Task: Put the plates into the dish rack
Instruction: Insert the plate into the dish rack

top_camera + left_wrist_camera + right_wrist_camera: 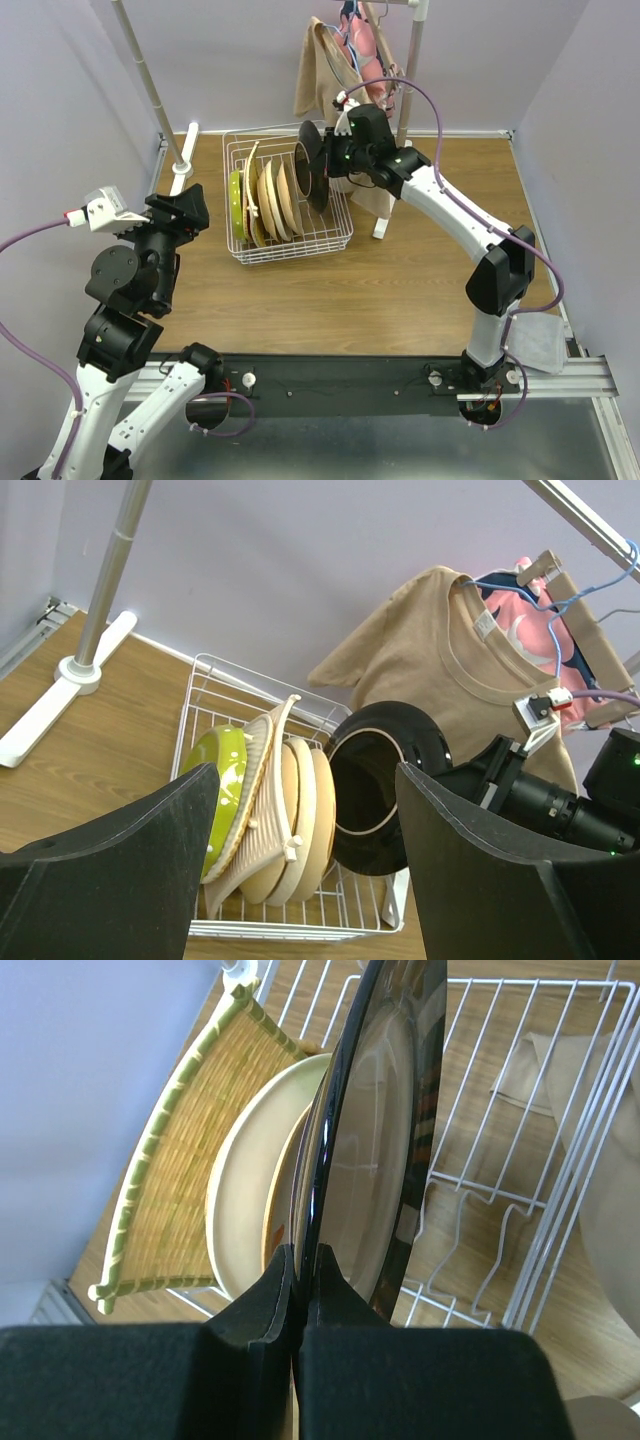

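Note:
The white wire dish rack (243, 253) stands at the back of the table with several plates upright in it: a lime dotted one (236, 205) at the left, then woven and peach ones (275, 200). My right gripper (337, 160) is shut on the rim of a dark-rimmed plate (313, 165). It holds that plate upright over the rack's right end, just right of the other plates. In the right wrist view the gripper (300, 1270) pinches the dark rim (385, 1140) beside a cream plate (240, 1190) and a woven plate (190, 1170). My left gripper (185, 212) hangs open and empty left of the rack.
A white clothes-rail stand has a pole and foot (183, 165) left of the rack and another foot (383, 218) to its right. A tan shirt (320, 65) hangs behind the rack. Grey walls close in the table at the back and on both sides.

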